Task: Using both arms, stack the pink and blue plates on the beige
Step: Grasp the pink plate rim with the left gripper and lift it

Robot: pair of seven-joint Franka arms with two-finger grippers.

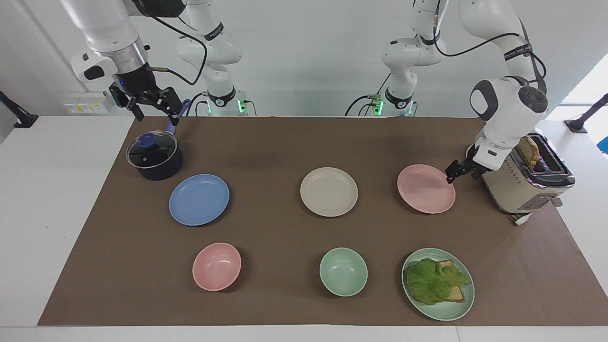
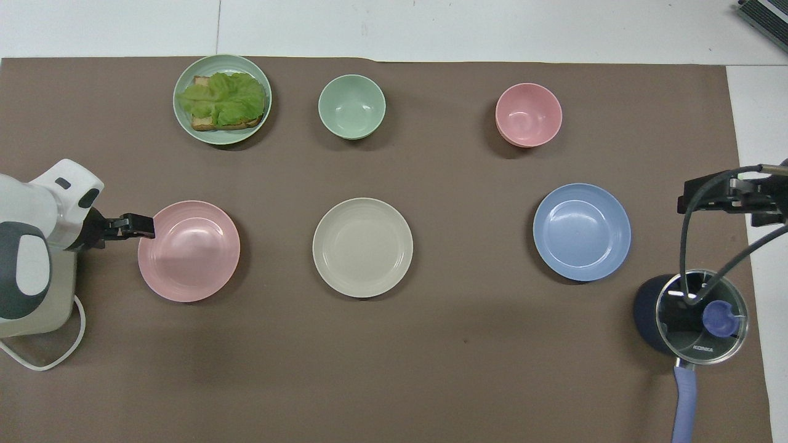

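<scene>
1. Nearest the robots, I have the right gripper [image 1: 151, 105] waiting above the lidded saucepan [image 1: 155, 156] at the right arm's end of the table; its fingers are spread and it holds nothing. The pan's contents I cannot tell through the lid.
2. The left gripper [image 1: 452, 173] is still well above the rim of the pink plate [image 1: 426, 188], on the side toward the toaster [image 1: 522, 175]. Jaws parted, nothing gripped; no finger touches the rim yet.
3. Middle row: pink plate, beige plate [image 1: 328, 191] and blue plate [image 1: 199, 199] each lie flat on the brown mat [image 1: 285, 142], well apart, all three bare. Nothing is stacked yet.
4. Risk, my judgement: the rim is shallow, so a pinch closed too high could slip off or push the plate along the mat toward the beige one.
5. Risk: the left arm's wrist sits just beside the toaster, which holds a slice of bread [image 1: 528, 149] in one slot; a careless lift could knock it.
6. Risk: if both arms head for the beige plate together, they could collide over it.
7. Farthest row: pink bowl [image 1: 216, 266] and green bowl [image 1: 343, 271], both bare; the green plate [image 1: 438, 284] carries lettuce on bread.
</scene>
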